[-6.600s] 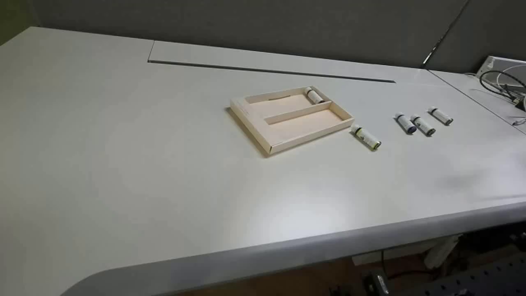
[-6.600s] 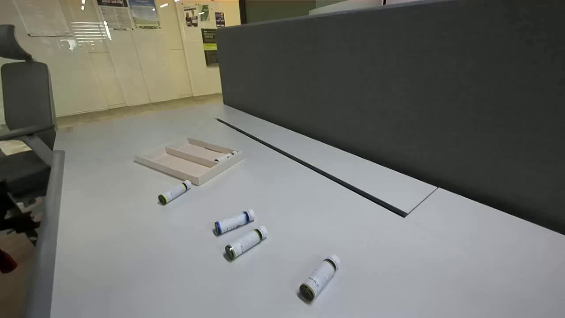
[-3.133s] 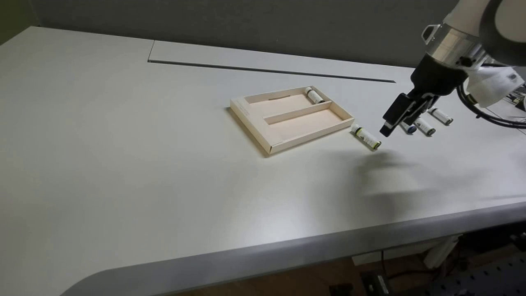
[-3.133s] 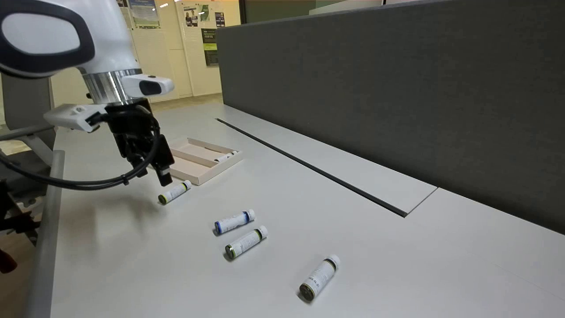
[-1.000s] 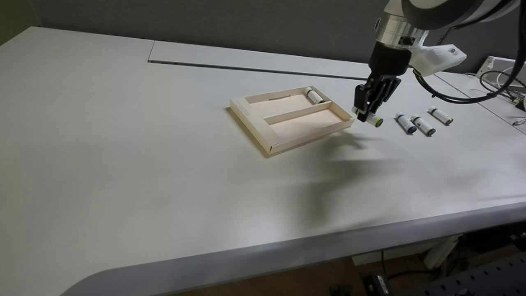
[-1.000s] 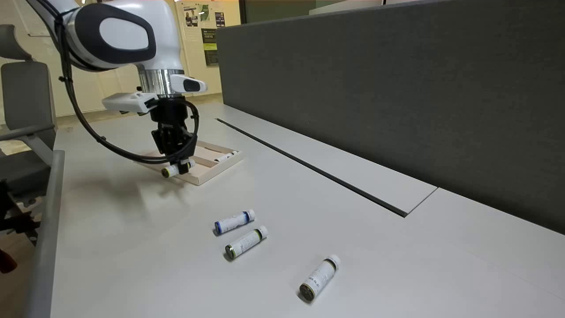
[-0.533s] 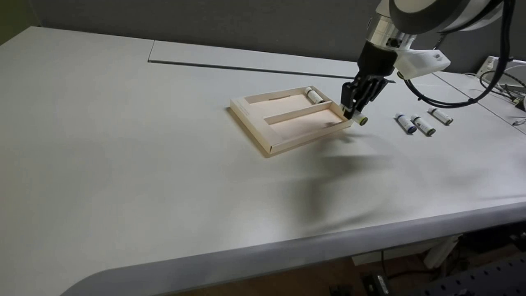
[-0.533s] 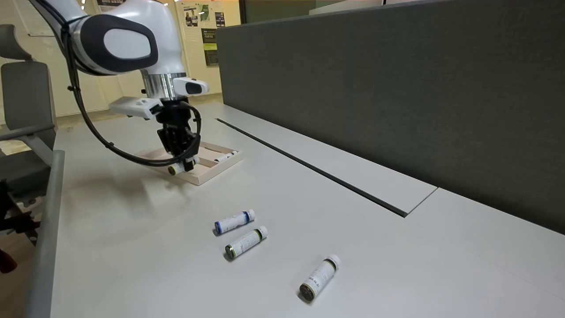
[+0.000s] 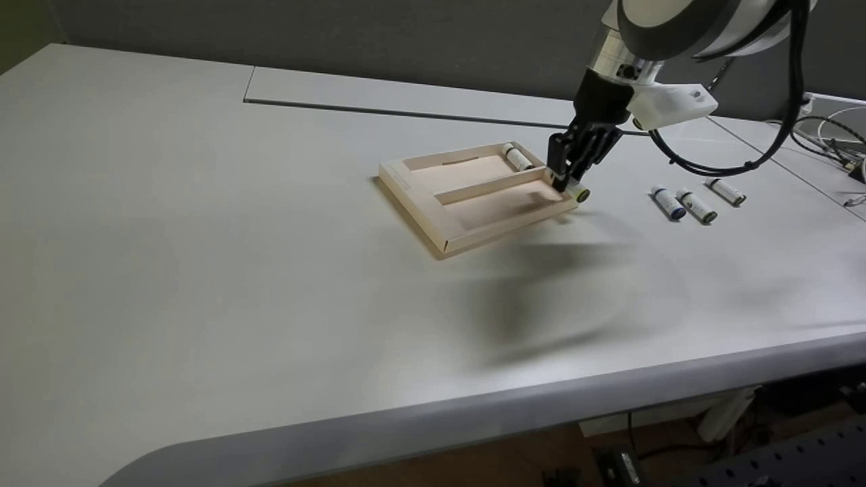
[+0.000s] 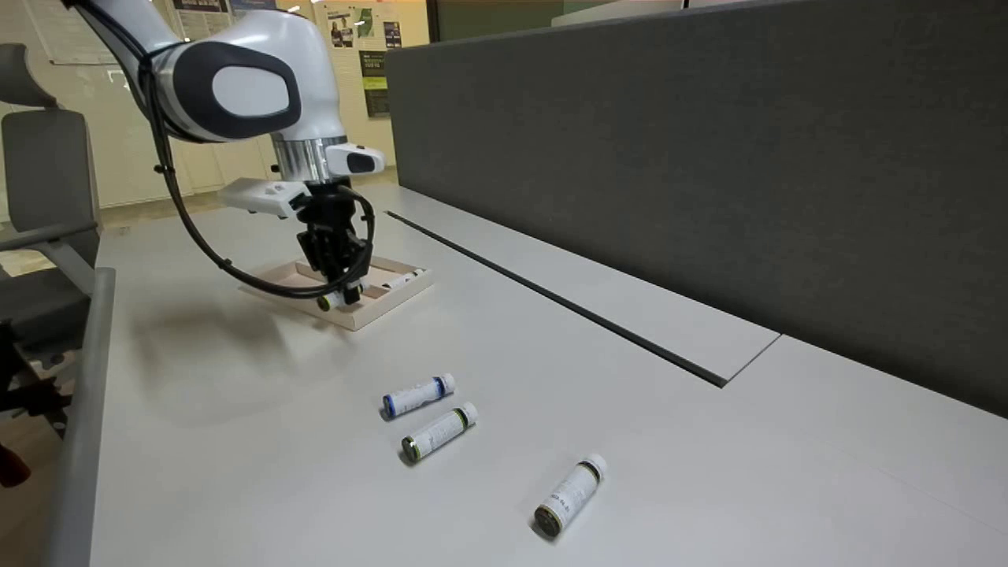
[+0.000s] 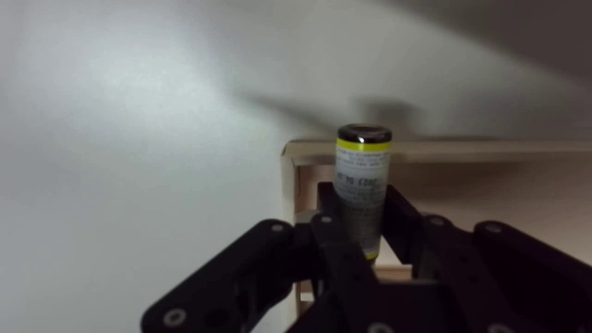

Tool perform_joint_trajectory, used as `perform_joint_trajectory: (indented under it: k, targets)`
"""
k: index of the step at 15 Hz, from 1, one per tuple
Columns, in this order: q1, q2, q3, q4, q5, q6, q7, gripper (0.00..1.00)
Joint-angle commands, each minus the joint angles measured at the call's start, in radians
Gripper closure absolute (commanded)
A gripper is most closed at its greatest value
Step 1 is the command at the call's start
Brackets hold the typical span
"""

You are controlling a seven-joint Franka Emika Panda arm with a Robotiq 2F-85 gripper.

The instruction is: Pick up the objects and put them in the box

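Note:
My gripper (image 11: 360, 200) is shut on a small white bottle (image 11: 363, 169) with a yellow band and dark base, one of the objects. In both exterior views they hang over the near compartment of the pale wooden box (image 9: 433, 213), at its end nearest the loose bottles. The bottle's base end (image 9: 580, 194) points out past the rim. Another bottle (image 9: 518, 157) lies in the far compartment, beyond the divider. On the table lie a blue-banded bottle (image 10: 417, 396), a green-banded bottle (image 10: 439, 433) close beside it, and a dark-banded bottle (image 10: 570, 496) farther off.
A grey partition (image 10: 693, 157) runs along the back of the table, with a dark slot (image 10: 551, 295) in the tabletop before it. Cables (image 9: 825, 138) lie at the back corner. The rounded table edge (image 9: 473, 423) and an office chair (image 10: 47, 165) border the scene.
The yellow-banded bottle lay on the table beside the box; my gripper came in, closed on it and lifted it. Over the last second both have moved across the rim, over the box.

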Motion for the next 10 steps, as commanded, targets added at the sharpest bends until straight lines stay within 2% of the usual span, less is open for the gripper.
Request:
perform_joint_trajectory:
  k: [1, 10]
  targets:
    - [-0.002, 0.036, 0.001, 0.050, -0.002, -0.003, 0.036, 0.93]
    - [0.004, 0.059, 0.002, 0.088, -0.003, -0.006, 0.038, 0.93]
